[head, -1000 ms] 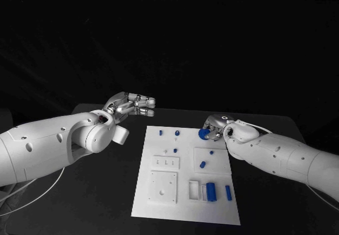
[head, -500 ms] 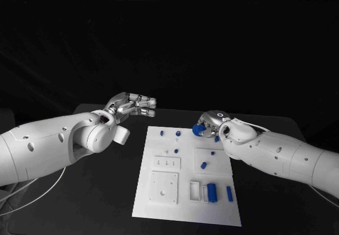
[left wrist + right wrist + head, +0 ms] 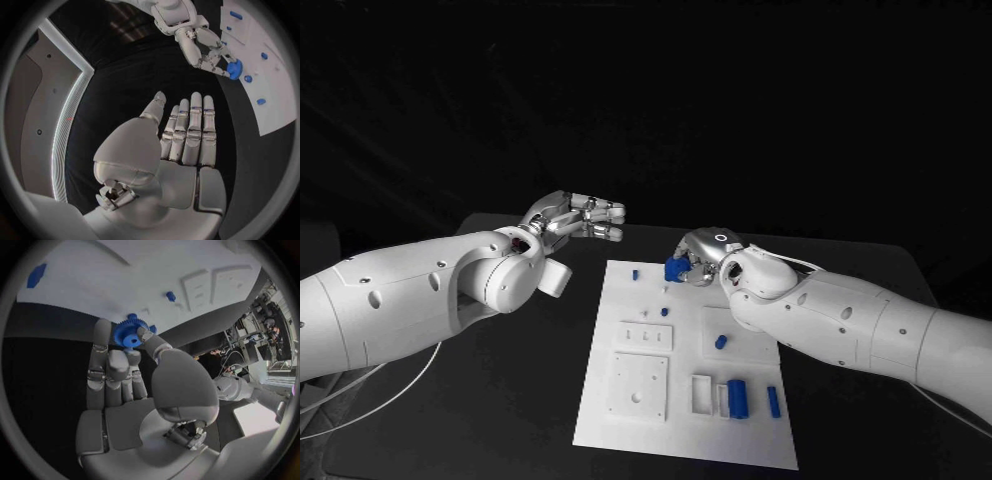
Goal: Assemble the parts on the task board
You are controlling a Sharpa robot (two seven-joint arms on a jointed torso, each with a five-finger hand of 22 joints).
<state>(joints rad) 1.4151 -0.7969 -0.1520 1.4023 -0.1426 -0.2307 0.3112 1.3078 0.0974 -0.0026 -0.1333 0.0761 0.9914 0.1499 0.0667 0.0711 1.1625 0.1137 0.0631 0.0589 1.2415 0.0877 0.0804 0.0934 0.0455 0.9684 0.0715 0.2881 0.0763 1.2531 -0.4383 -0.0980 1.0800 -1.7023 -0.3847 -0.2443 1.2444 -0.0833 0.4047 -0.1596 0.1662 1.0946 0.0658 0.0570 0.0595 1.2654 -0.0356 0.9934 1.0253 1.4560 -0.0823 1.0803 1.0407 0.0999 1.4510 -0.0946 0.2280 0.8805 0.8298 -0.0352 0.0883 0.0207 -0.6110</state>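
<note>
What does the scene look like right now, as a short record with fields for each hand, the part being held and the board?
right hand: pinches a blue gear in its fingertips, above the far end of the task board
left hand: holds nothing, fingers straight and close together, off the board's far left corner
blue gear: toothed, with a centre hole
task board: white, carries several small blue parts

Black table (image 3: 516, 350) with white task board (image 3: 678, 420) flat on it.
Lay lengthwise down the middle of the table, dark surface bare on both long sides. Carried blue parts (image 3: 736, 392) near the close end, to the right of the white raised blocks, and a few more blue pieces (image 3: 720, 341) farther up the board. Showed in the left wrist view as a white plate on black.
</note>
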